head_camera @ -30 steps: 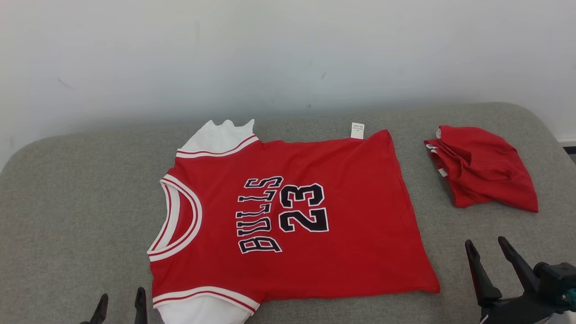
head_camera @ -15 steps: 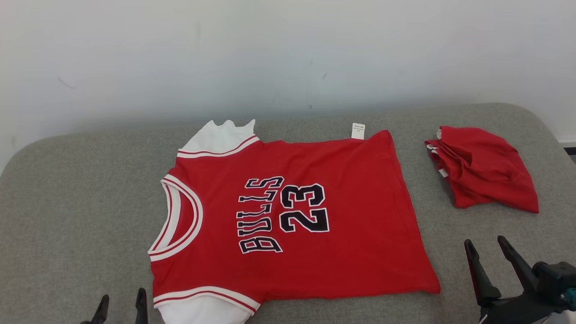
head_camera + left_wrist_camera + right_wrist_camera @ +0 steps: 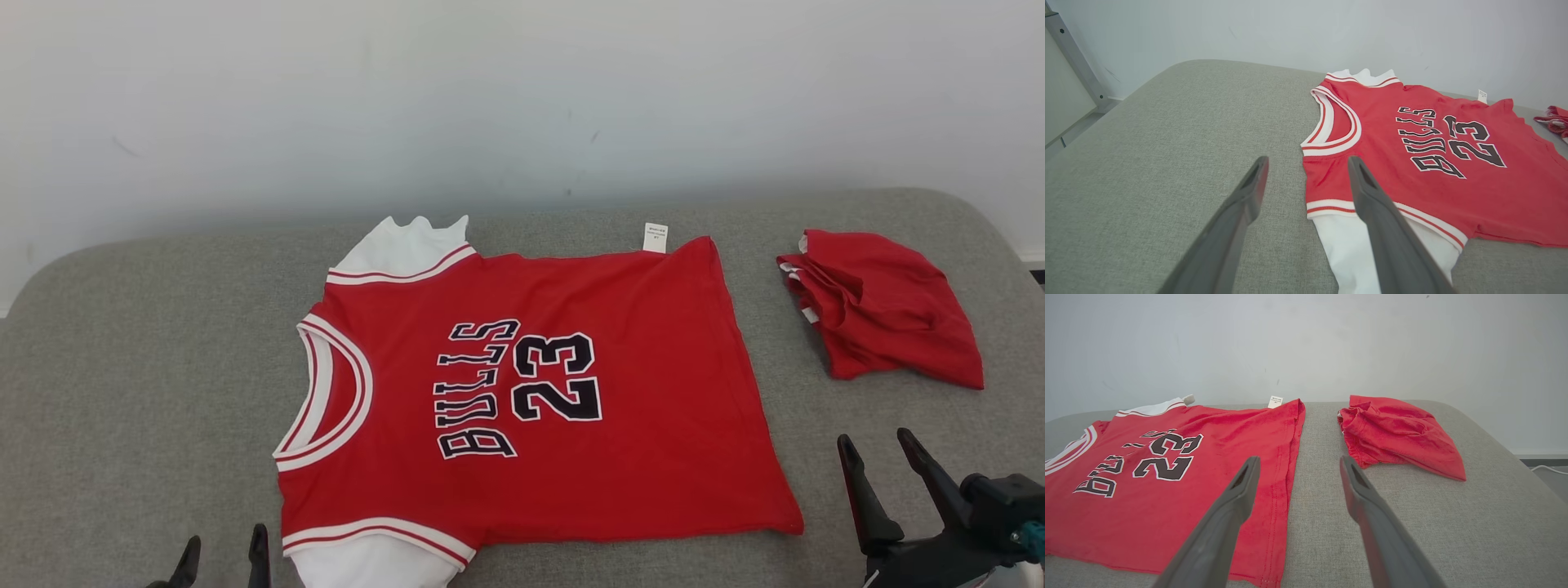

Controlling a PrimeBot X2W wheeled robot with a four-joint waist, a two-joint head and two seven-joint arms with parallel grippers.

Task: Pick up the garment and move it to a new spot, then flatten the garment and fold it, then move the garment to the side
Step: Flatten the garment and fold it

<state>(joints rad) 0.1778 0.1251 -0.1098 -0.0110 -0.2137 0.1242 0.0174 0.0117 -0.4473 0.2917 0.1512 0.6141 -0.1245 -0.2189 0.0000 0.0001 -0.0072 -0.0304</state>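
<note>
Here, a red jersey [image 3: 531,392] lies spread flat on the grey cushion [image 3: 122,367], neckline toward the left. The left gripper [image 3: 226,535] and right gripper [image 3: 873,437] hover by its near corners, jaws wide and empty. A bundled red cloth [image 3: 886,314] lies apart, right.

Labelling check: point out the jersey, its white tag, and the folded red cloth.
jersey [image 3: 555,400], head view, on the printed number at mid-chest.
tag [image 3: 655,237], head view, middle of the white label.
folded red cloth [image 3: 886,314], head view, centre of its top layer.
</note>
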